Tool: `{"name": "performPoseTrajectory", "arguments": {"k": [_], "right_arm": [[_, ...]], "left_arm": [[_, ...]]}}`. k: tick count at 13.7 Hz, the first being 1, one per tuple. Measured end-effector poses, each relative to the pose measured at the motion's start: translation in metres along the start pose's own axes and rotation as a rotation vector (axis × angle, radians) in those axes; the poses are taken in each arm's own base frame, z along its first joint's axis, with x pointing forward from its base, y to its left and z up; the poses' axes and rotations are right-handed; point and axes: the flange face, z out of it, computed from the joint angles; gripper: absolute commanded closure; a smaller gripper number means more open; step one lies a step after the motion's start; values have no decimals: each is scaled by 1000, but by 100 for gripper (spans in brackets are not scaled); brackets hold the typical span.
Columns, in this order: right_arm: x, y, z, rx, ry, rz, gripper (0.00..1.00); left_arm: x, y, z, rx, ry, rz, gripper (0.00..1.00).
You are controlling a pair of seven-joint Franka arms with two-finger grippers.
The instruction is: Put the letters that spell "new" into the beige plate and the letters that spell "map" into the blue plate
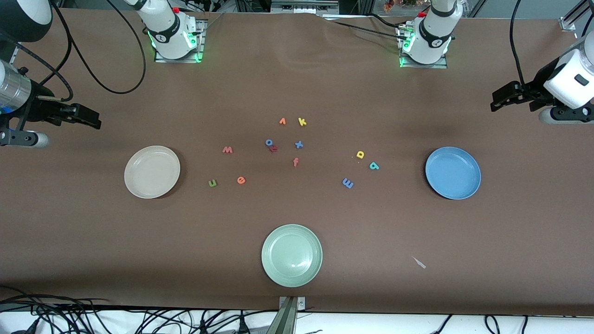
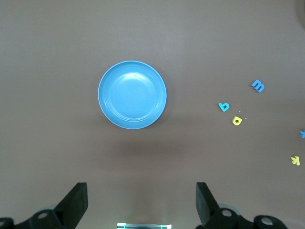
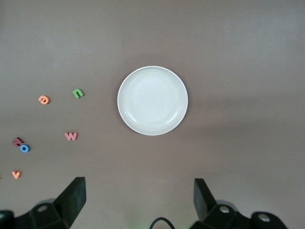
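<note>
Front view: the brown bench (image 1: 297,83) carries three plates. The beige plate (image 1: 152,171) lies toward the right arm's end, the blue plate (image 1: 453,172) toward the left arm's end, and a pale green plate (image 1: 292,255) sits between them, nearer the camera than either. Taking the green plate as landmark, every letter lies farther from the camera than it. Toward the beige plate are the green n (image 1: 212,183), the orange e (image 1: 241,180) and the pinkish w (image 1: 227,149). Toward the blue plate are the blue m (image 1: 347,183), the teal p (image 1: 374,165) and the yellow a (image 1: 360,154). Straight up from the green plate sit an orange-red f (image 1: 295,162), a blue x (image 1: 299,144), a blue o (image 1: 268,142) touching a small red r (image 1: 274,149), an orange v (image 1: 282,121) and a yellow k (image 1: 302,122). The right gripper (image 1: 86,117) hangs in the air at the right arm's end of the bench; the left gripper (image 1: 503,98) hangs at the left arm's end. Both arms wait.

Left wrist view: the left gripper's fingers (image 2: 76,202) are spread wide and hold nothing, over bare bench near the blue plate (image 2: 132,94). The m (image 2: 258,86), p (image 2: 223,106) and a (image 2: 237,120) lie apart from that plate.

Right wrist view: the right gripper's fingers (image 3: 74,198) are spread wide and hold nothing, near the beige plate (image 3: 152,100). The n (image 3: 77,93), e (image 3: 44,99) and w (image 3: 71,136) lie beside the plate, outside it.
</note>
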Motion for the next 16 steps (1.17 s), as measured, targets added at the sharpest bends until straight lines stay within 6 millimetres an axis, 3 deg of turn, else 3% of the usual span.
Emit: {"name": "performPoseTrajectory", "arguments": {"k": [5, 16], "right_arm": [[0, 0, 0, 0, 0, 0, 0], [0, 0, 0, 0, -1, 0, 0]], "left_arm": [[-1, -11, 3, -2, -16, -20, 0], [-2, -11, 4, -1, -28, -20, 0]]}}
